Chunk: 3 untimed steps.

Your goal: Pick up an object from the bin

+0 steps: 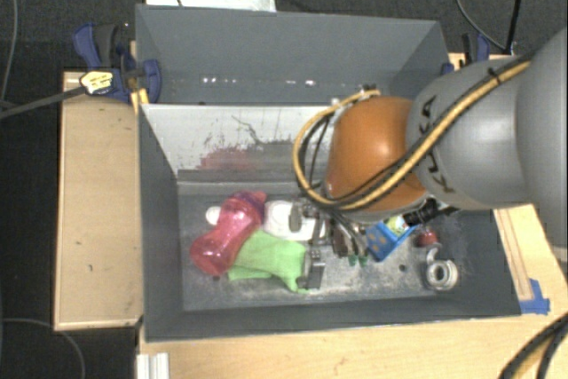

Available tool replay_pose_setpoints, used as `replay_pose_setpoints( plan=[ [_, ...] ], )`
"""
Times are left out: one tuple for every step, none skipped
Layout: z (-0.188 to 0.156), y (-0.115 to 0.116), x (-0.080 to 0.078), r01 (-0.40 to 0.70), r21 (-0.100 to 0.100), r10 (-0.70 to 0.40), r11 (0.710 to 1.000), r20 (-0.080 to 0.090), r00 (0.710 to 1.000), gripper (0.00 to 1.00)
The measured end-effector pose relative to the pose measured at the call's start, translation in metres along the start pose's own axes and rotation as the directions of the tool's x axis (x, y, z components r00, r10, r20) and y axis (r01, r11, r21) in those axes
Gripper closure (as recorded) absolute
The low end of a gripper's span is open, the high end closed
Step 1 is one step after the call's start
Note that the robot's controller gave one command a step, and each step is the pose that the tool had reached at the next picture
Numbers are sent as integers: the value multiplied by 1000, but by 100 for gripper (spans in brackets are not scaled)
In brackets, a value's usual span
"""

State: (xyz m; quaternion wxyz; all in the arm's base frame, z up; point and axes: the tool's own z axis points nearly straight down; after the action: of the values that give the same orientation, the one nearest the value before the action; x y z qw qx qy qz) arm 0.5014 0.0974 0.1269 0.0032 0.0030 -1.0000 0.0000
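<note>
Watching my gripper [316,260] low at the right end of a crumpled green cloth [264,258], close to the front wall of the bin [355,319].
I cannot tell whether it is parted or closed. A metal ring [439,272] lies apart at front right. A pink bottle [226,235] touches the cloth's left side. Farther back are a blue block [387,237] and a white cap [282,216].

One camera looks obliquely down into the bin [266,58].
</note>
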Motion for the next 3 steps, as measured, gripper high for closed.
replay_pose_setpoints(
  plan=[
    [-4, 0, -2, -4, -1, 4, 1000, 8, 1000, 0],
    [47, 18, 7, -100, -2, 100, 995, 9, 995, 0],
    [25, 24, 12, -141, -1, 141, 990, 6, 990, 0]
  ],
)
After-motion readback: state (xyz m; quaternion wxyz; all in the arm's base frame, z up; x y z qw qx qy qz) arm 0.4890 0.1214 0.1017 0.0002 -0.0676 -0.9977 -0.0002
